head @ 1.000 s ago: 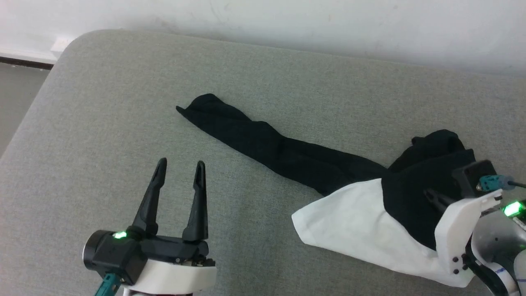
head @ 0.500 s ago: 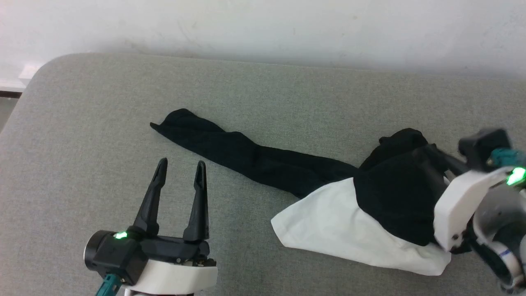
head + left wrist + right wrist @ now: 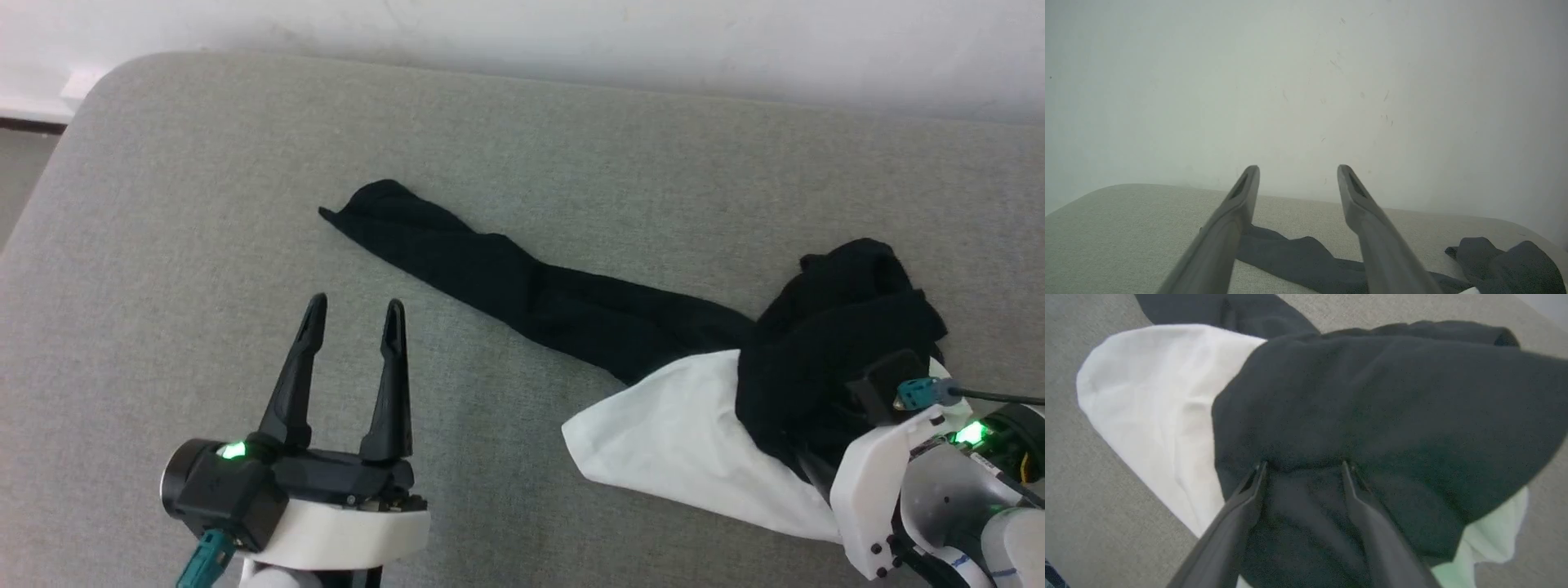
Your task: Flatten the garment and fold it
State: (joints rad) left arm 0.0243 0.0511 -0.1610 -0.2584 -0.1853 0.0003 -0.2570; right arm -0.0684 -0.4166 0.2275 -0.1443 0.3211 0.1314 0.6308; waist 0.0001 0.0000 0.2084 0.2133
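The garment lies crumpled on the grey cushion, its white body [image 3: 678, 433] toward the front. One black sleeve [image 3: 506, 278] stretches away to the left, and black cloth [image 3: 849, 327] is bunched in a heap at the right. My right gripper [image 3: 1303, 465] is open, its tips pressed into that heap [image 3: 1372, 400] with black cloth lying between the fingers. Its white wrist [image 3: 878, 490] shows at the lower right. My left gripper [image 3: 351, 314] hovers open and empty, left of the garment and just in front of the sleeve's end [image 3: 1298, 257].
The grey padded surface [image 3: 204, 204] has a rounded far-left corner and backs onto a white wall [image 3: 571, 33]. Floor shows past the left edge [image 3: 20, 171]. Bare cushion lies left of and behind the sleeve.
My right gripper's jaws have parted, and the hand has come down from higher up, back to the lower right against the black heap. The head view shifted. My left gripper stayed as it was.
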